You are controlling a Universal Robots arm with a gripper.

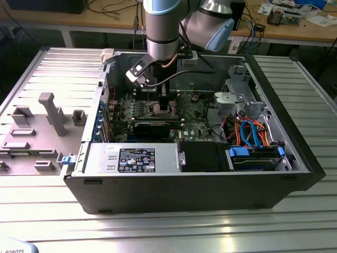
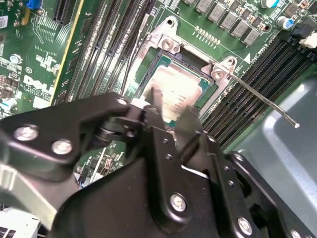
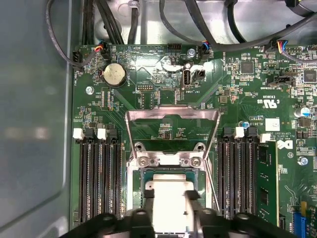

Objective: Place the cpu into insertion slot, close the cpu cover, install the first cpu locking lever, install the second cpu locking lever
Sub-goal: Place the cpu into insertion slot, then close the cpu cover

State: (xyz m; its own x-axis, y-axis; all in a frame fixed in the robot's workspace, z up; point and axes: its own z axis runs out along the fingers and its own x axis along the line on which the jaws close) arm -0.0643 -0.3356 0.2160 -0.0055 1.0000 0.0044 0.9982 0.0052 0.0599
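The cpu (image 3: 170, 187) is a small square chip with a silvery top, and it lies in the insertion slot (image 3: 132, 191) on the green board. My gripper (image 3: 170, 196) is down at it, its two black fingers (image 3: 148, 198) standing at the chip's two opposite sides and closing on it. In the second wrist view the same gripper (image 2: 172, 106) covers the near part of the cpu (image 2: 178, 84). The cpu cover (image 3: 171, 114), a thin metal frame, stands swung open beyond the slot. A thin lever rod (image 2: 262, 99) sticks out unlatched beside the slot. In the exterior view the gripper (image 1: 163, 103) reaches down into the computer case.
Long black memory slots (image 3: 99, 183) flank the socket on both sides, with a coin battery (image 3: 113, 74) and cable bundles (image 3: 114, 20) beyond. The case holds a drive cage (image 1: 239, 97), a black card (image 1: 152, 126) and a power supply (image 1: 131, 158). A grey fixture tray (image 1: 37, 132) lies on the exterior view's left.
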